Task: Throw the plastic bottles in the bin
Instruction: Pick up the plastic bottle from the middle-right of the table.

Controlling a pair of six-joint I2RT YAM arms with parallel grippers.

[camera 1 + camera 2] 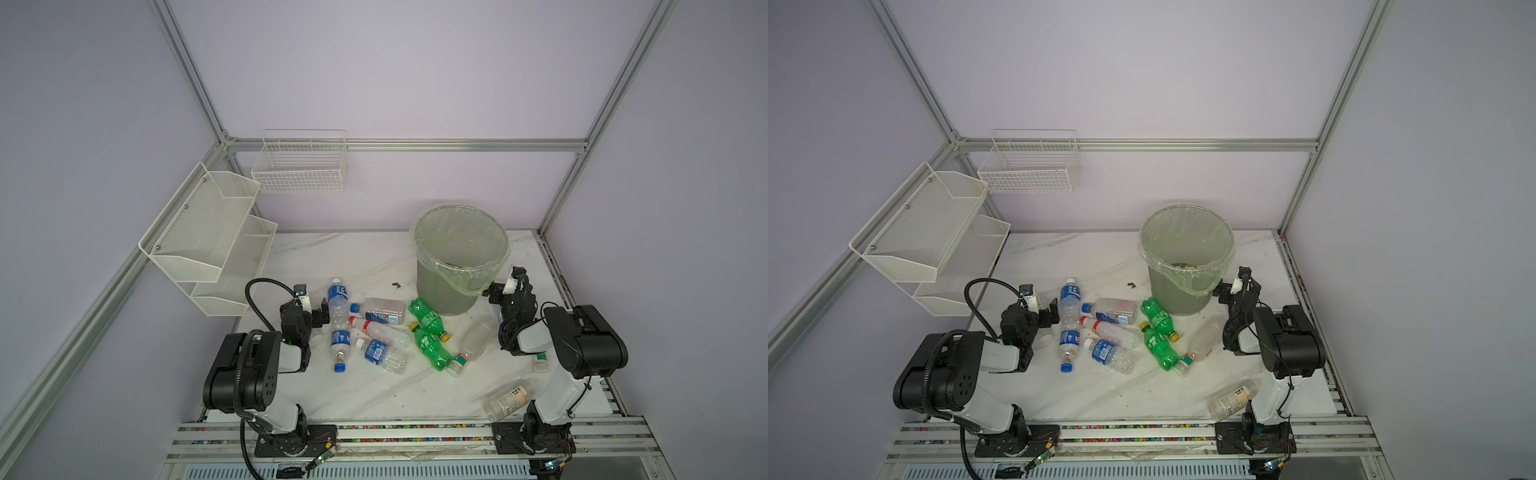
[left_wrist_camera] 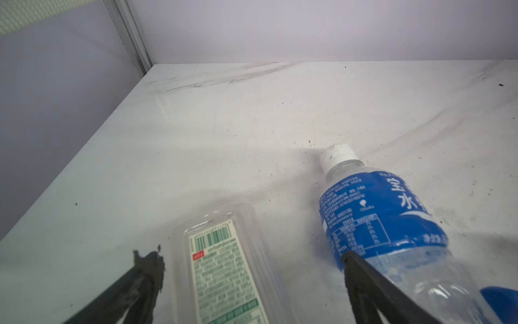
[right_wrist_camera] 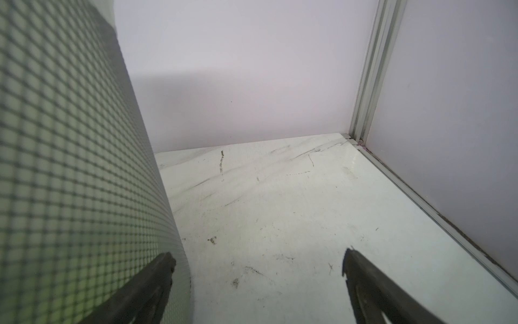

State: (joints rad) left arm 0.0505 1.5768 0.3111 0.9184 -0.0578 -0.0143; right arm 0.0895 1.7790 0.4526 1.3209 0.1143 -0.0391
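A clear bottle with a pale label (image 1: 510, 400) lies on its side nearest the front edge of the white marbled table (image 1: 374, 399), beside the right arm's base. Farther in, the plastic bottles (image 1: 380, 330) lie scattered across mid-table. Among them are two green ones (image 1: 428, 318), a cloudy white one (image 1: 476, 338) and a blue-labelled bottle (image 1: 337, 297) with a white cap. The left gripper (image 2: 248, 259) sits low at the cluster's edge with its jaws spread wide, astride a flat clear bottle with a green-and-white label (image 2: 224, 266) and not closed on it; one finger is just beside the blue-labelled bottle. Beyond the green pair stands the bin (image 1: 440, 291), upright and bag-lined. The right gripper (image 3: 258, 258) is low beside its wall, jaws apart with only bare table between them. At the back, white mesh shelves (image 1: 199, 232) and a wire basket (image 1: 299, 166) hang on the walls.
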